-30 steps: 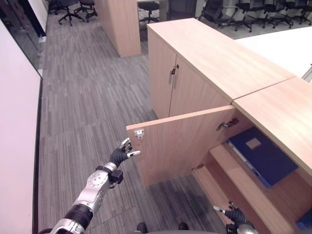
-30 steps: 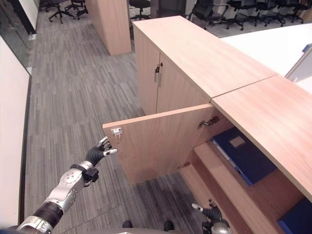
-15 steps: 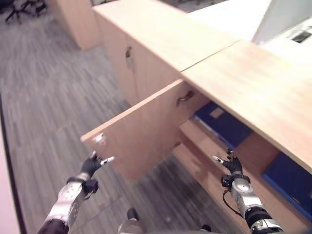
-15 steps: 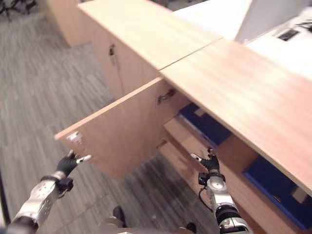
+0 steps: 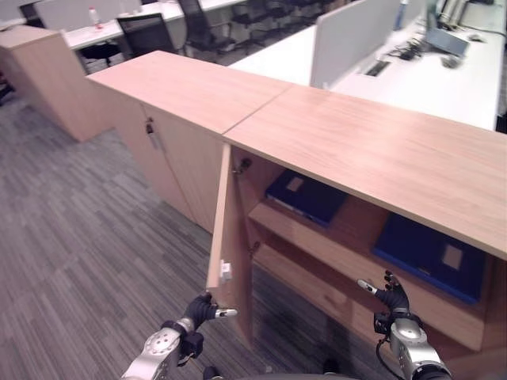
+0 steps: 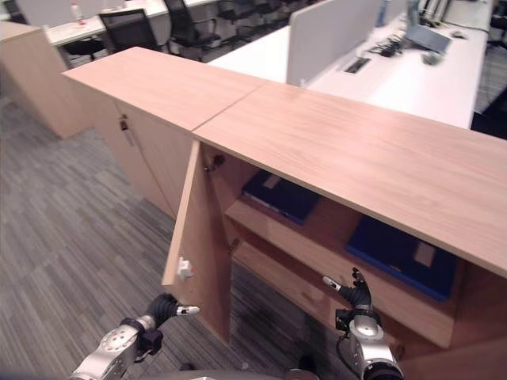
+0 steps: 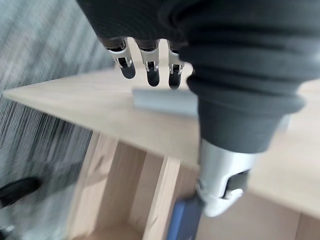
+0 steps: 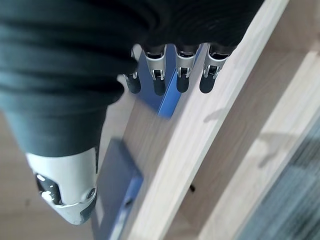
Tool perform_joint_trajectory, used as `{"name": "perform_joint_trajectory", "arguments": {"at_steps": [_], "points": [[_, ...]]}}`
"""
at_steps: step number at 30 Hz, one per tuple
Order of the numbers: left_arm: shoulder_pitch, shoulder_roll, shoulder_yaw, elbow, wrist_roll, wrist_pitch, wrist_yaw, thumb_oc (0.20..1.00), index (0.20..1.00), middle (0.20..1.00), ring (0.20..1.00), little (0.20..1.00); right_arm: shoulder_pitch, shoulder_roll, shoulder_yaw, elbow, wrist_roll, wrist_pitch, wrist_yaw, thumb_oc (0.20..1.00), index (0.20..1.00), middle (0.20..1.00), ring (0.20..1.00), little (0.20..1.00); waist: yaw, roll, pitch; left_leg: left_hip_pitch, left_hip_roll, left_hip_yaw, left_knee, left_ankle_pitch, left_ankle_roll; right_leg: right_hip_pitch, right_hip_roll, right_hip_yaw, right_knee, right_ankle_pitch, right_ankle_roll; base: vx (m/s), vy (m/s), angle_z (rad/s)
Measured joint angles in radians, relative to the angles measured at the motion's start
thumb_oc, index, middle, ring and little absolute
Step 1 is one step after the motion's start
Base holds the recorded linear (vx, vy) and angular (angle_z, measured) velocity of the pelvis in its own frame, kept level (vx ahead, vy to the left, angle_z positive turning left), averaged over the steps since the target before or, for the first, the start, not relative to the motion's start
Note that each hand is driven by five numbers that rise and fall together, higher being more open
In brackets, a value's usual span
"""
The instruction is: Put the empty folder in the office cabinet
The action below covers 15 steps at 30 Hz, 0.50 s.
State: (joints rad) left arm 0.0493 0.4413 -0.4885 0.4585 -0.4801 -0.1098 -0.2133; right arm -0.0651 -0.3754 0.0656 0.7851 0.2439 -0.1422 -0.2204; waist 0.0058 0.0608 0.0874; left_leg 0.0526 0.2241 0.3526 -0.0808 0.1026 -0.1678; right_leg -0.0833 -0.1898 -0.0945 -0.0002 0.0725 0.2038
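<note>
On the cabinet shelf (image 5: pixel 317 237) — folder (image 5: pixel 306 195), well beyond right hand (image 5: pixel 390 295).

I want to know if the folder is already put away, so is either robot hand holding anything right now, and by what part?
Nothing is held. The left robot hand hangs open by the cabinet door; the right robot hand is open before the shelf. Two blue folders lie inside.

Both arms reach forward low in the head views. The left hand (image 5: pixel 200 310) is raised from the lower left, fingers relaxed and holding nothing, thumb sticking out sideways. The right hand (image 5: pixel 391 297) is lifted at the lower right, fingers (image 8: pixel 181 76) straight and empty.
</note>
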Motion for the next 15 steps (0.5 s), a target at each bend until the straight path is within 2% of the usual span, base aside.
{"name": "perform_joint_trajectory", "arguments": {"at_steps": [1,2,3,4,5,6,7,8,9,11,15], "points": [[-0.016,-0.001,-0.003,-0.013,0.002,0.002,-0.005,1.000,1.000,1.000,1.000,1.000,-0.016,-0.002,0.009,0.000,0.000,0.000,0.000,1.000,1.000,1.000,1.000,1.000,0.001,0.016,0.008,-0.004,-0.011,-0.052,-0.001,-0.014,0.005,-0.009,0.004,0.003,0.013,0.002,-0.003,-0.01,-0.095,-0.90],[-0.032,0.000,-0.003,-0.040,0.015,0.003,-0.008,1.000,1.000,1.000,1.000,1.000,-0.040,0.004,0.021,0.004,0.000,0.000,0.000,1.000,1.000,1.000,1.000,1.000,0.006,0.019,0.032,-0.003,-0.011,-0.099,0.003,-0.021,0.001,-0.048,0.019,-0.003,0.083,-0.006,-0.013,0.01,-0.063,-1.06],[-0.058,0.048,-0.010,-0.078,0.037,-0.008,-0.026,1.000,1.000,1.000,1.000,1.000,-0.073,0.026,0.053,0.020,0.000,-0.002,0.004,1.000,1.000,1.000,1.000,1.000,0.009,-0.019,0.064,-0.008,-0.058,-0.234,0.046,-0.045,0.002,-0.104,0.038,0.065,0.162,-0.024,-0.075,0.03,-0.054,-1.26],[-0.070,0.064,-0.039,-0.094,0.038,-0.010,-0.037,1.000,1.000,1.000,1.000,1.000,-0.091,0.028,0.068,0.046,0.000,-0.002,0.007,1.000,1.000,1.000,1.000,1.000,0.028,-0.032,0.073,-0.019,-0.095,-0.314,0.061,-0.080,0.014,-0.110,0.051,0.123,0.141,-0.024,-0.075,0.03,0.009,-1.34],[-0.074,0.069,-0.048,-0.112,0.049,-0.011,-0.050,1.000,1.000,1.000,1.000,1.000,-0.100,0.027,0.070,0.051,0.000,0.001,0.009,1.000,1.000,1.000,1.000,1.000,0.034,-0.014,0.067,-0.012,-0.123,-0.335,0.062,-0.104,0.045,-0.106,0.058,0.140,0.106,-0.021,-0.076,0.05,0.010,-1.54],[-0.074,0.067,-0.044,-0.143,0.069,-0.012,-0.070,1.000,1.000,1.000,1.000,1.000,-0.105,0.019,0.070,0.038,-0.001,-0.002,0.018,1.000,1.000,1.000,1.000,1.000,0.053,0.030,0.070,0.002,-0.094,-0.315,0.051,-0.120,0.079,-0.109,0.103,0.147,0.121,-0.013,-0.055,0.04,0.001,-1.30],[-0.079,0.070,-0.037,-0.155,0.076,-0.011,-0.072,1.000,1.000,1.000,1.000,1.000,-0.103,0.022,0.067,0.036,0.000,-0.001,0.023,1.000,1.000,1.000,1.000,1.000,0.049,0.040,0.074,0.008,-0.080,-0.297,0.060,-0.127,0.070,-0.130,0.124,0.135,0.235,-0.036,-0.060,0.13,0.022,-0.90],[-0.076,0.076,-0.015,-0.159,0.076,-0.014,-0.080,1.000,1.000,1.000,1.000,1.000,-0.088,0.020,0.081,0.030,0.000,0.000,0.027,1.000,1.000,1.000,1.000,1.000,0.025,0.035,0.064,0.012,-0.082,-0.296,0.064,-0.133,0.074,-0.104,0.136,0.102,0.302,-0.146,-0.079,0.14,0.032,-0.27],[-0.079,0.070,-0.003,-0.153,0.076,-0.014,-0.082,1.000,1.000,1.000,1.000,1.000,-0.086,0.011,0.083,0.030,0.000,0.000,0.030,1.000,1.000,1.000,1.000,1.000,0.020,0.045,0.068,0.033,-0.079,-0.288,0.069,-0.123,0.059,-0.080,0.140,0.106,0.261,-0.141,-0.128,0.16,0.042,-0.08],[-0.056,0.069,0.015,-0.166,0.077,-0.020,-0.089,1.000,1.000,1.000,1.000,1.000,-0.071,-0.005,0.083,0.029,-0.001,0.000,0.044,1.000,1.000,1.000,1.000,1.000,0.001,0.073,0.059,0.053,-0.062,-0.258,0.072,-0.114,0.053,-0.039,0.155,0.109,0.203,-0.118,-0.133,0.07,0.026,-0.20],[-0.040,0.029,0.030,-0.150,0.103,-0.021,-0.080,1.000,1.000,1.000,1.000,1.000,0.005,-0.013,0.083,-0.006,-0.031,-0.003,0.067,1.000,1.000,1.000,1.000,1.000,-0.011,0.096,0.042,0.089,-0.055,-0.226,0.052,-0.115,0.053,0.008,0.171,0.113,0.148,-0.108,-0.128,0.07,0.019,-0.07]]}}
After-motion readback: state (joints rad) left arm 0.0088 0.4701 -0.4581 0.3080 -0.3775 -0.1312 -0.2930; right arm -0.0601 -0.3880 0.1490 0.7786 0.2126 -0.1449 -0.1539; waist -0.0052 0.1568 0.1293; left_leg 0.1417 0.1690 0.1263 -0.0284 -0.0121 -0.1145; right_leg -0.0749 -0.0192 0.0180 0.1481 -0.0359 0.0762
